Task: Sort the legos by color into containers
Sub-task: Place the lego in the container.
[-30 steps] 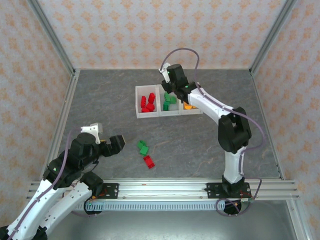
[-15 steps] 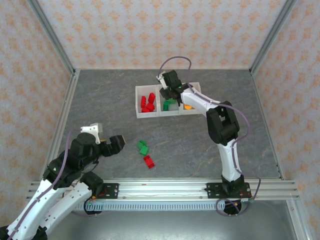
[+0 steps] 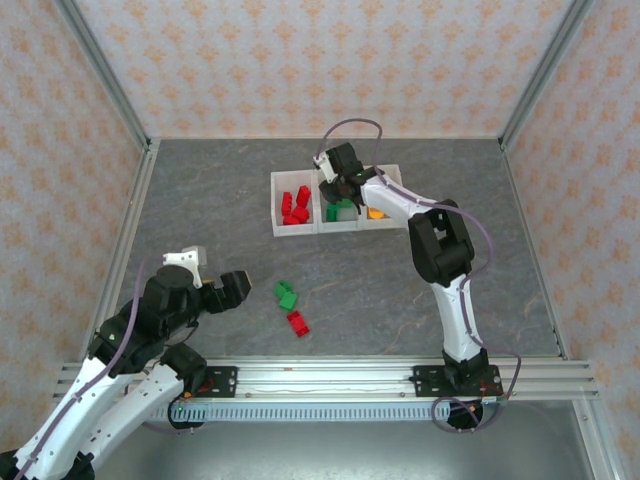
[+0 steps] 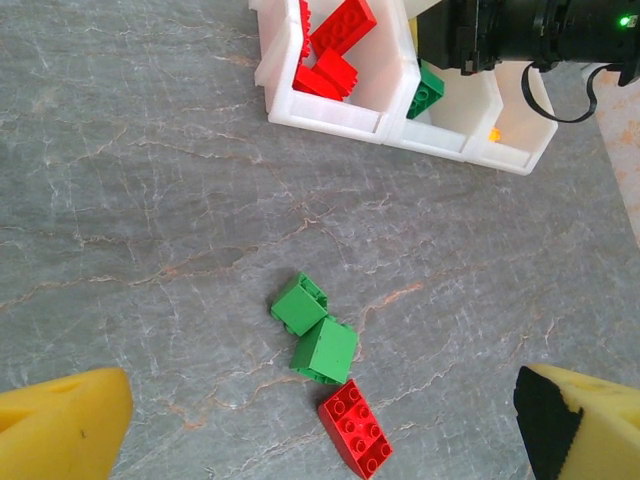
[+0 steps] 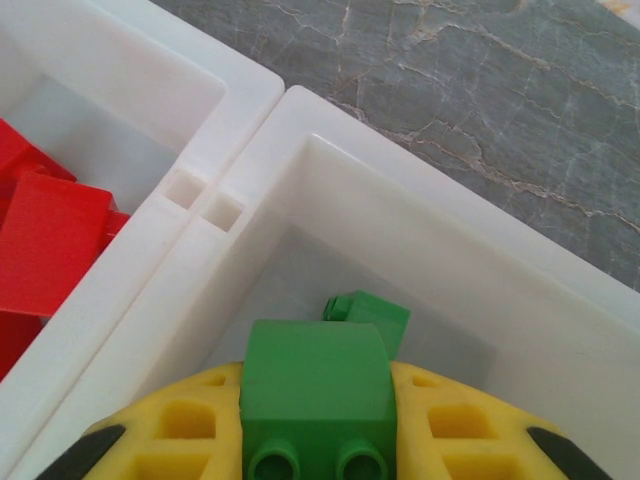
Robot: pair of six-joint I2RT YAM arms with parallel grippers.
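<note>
The three joined white bins (image 3: pixel 318 228) stand at the table's far middle; red bricks (image 3: pixel 295 205) fill the left one, green bricks (image 3: pixel 338 209) lie in the middle one, an orange brick (image 3: pixel 376 212) in the right one. My right gripper (image 3: pixel 338 183) hovers over the middle bin (image 5: pixel 420 250), shut on a green brick (image 5: pixel 315 400) between its yellow fingers (image 5: pixel 470 430); another green brick (image 5: pixel 368 315) lies below. Two green bricks (image 4: pixel 313 328) and a red brick (image 4: pixel 355 428) lie on the table ahead of my left gripper (image 3: pixel 232 289), which stands open and empty.
The grey stone-patterned table (image 3: pixel 200 220) is bounded by metal frame rails (image 3: pixel 130 230) at the left and right and patterned walls behind. The right arm (image 3: pixel 440 250) stretches across the right half toward the bins.
The right gripper has shifted slightly left and lower over the middle bin, its forearm swinging in behind it. The left arm and the loose bricks have not moved.
</note>
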